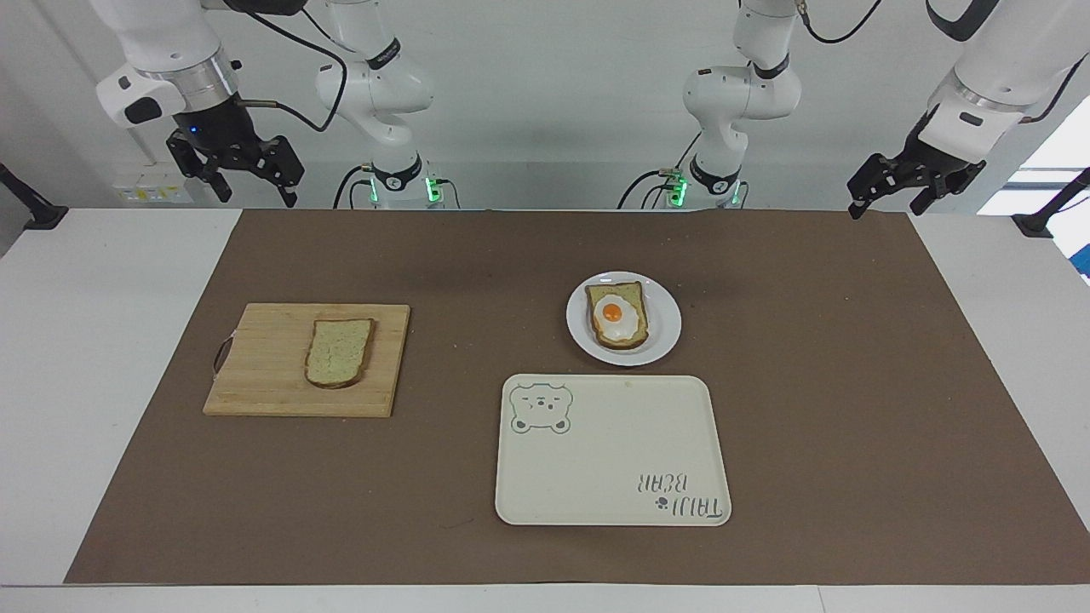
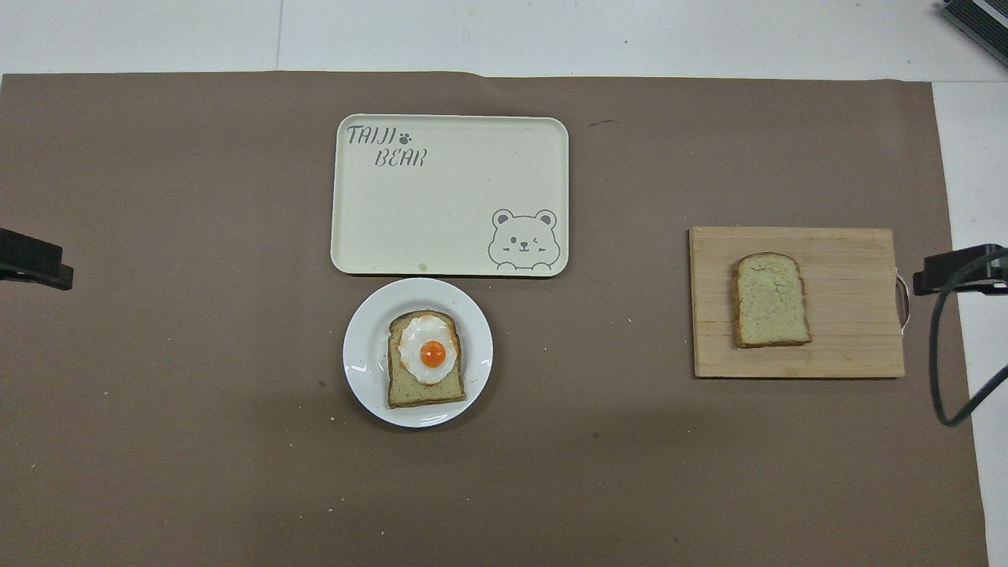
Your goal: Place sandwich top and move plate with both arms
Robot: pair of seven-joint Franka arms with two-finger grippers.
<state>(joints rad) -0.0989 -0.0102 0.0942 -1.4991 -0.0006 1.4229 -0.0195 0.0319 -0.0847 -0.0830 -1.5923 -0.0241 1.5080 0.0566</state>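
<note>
The sandwich top (image 1: 339,352) lies flat on a wooden cutting board (image 1: 264,375) toward the right arm's end of the table; it also shows in the overhead view (image 2: 770,300). The white plate (image 1: 666,328), also in the overhead view (image 2: 362,354), holds a bread slice with a fried egg (image 1: 615,313). My right gripper (image 1: 258,194) hangs open and empty, high over the right arm's end of the table. My left gripper (image 1: 886,207) hangs open and empty, high over the left arm's end of the table. Only the grippers' tips show in the overhead view, the left (image 2: 35,266) and the right (image 2: 945,276).
A cream tray with a bear drawing (image 1: 613,460) lies just farther from the robots than the plate, also seen in the overhead view (image 2: 449,213). A brown mat (image 1: 851,409) covers most of the table. The cutting board (image 2: 850,346) has a handle at its outer end.
</note>
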